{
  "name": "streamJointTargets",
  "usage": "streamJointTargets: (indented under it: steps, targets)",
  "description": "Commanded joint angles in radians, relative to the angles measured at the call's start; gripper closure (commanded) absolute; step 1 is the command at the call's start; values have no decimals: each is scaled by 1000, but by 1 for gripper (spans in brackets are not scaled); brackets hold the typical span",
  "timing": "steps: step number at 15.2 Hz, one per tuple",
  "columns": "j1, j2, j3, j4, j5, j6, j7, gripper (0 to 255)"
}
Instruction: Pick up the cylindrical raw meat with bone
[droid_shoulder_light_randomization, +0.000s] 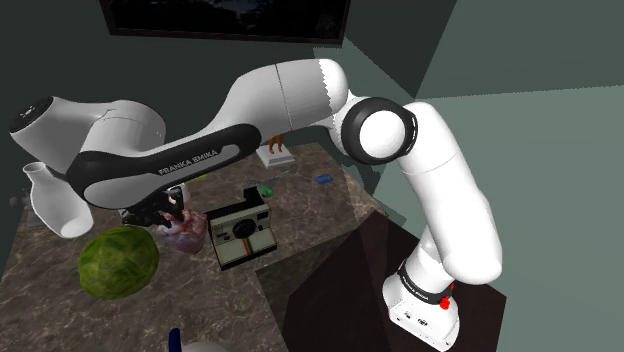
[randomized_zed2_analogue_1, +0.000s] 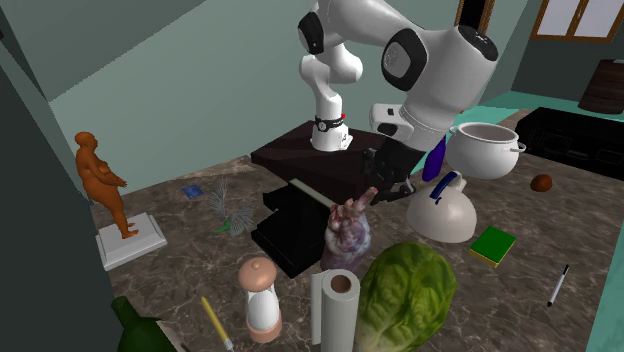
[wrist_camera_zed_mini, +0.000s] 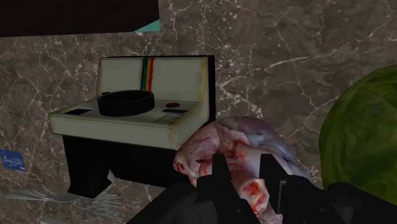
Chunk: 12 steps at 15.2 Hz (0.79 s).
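The raw meat (wrist_camera_zed_mini: 235, 143) is a pinkish, mottled lump with a bone end. It lies on the dark marble table (wrist_camera_zed_mini: 286, 57) between an instant camera (wrist_camera_zed_mini: 137, 108) and a green cabbage (wrist_camera_zed_mini: 362, 133). My black gripper (wrist_camera_zed_mini: 245, 181) is down on it, and the two fingers clasp its reddish near end between them. In the shoulder view the gripper (droid_shoulder_light_randomization: 170, 212) is low over the meat (droid_shoulder_light_randomization: 187, 232), partly hidden by the forearm. In the second exterior view the meat (randomized_zed2_analogue_1: 347, 238) stands under the gripper (randomized_zed2_analogue_1: 385, 185), bone end up. Whether it is off the table I cannot tell.
The camera (droid_shoulder_light_randomization: 240, 232) and cabbage (droid_shoulder_light_randomization: 120, 262) flank the meat closely. A white vase (droid_shoulder_light_randomization: 55, 205) is behind the arm. In the second exterior view, a paper roll (randomized_zed2_analogue_1: 335, 305), a shaker (randomized_zed2_analogue_1: 262, 297), a white pot (randomized_zed2_analogue_1: 485, 150) and an orange figurine (randomized_zed2_analogue_1: 100, 185) crowd the table.
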<state>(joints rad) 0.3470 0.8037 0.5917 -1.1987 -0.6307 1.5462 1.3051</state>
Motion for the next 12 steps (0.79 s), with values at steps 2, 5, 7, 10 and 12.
streamJointTargets:
  steps: [2,5,7,10,12]
  targets:
    - [0,-5,2,4,2,-8,-3,255]
    - [4,-16,5,28,8,-38,-14,255]
    - [8,-22,6,45,11,-59,-22,255]
    - [15,-30,8,75,14,-92,-34,255]
    - [21,-34,8,98,16,-115,-42,255]
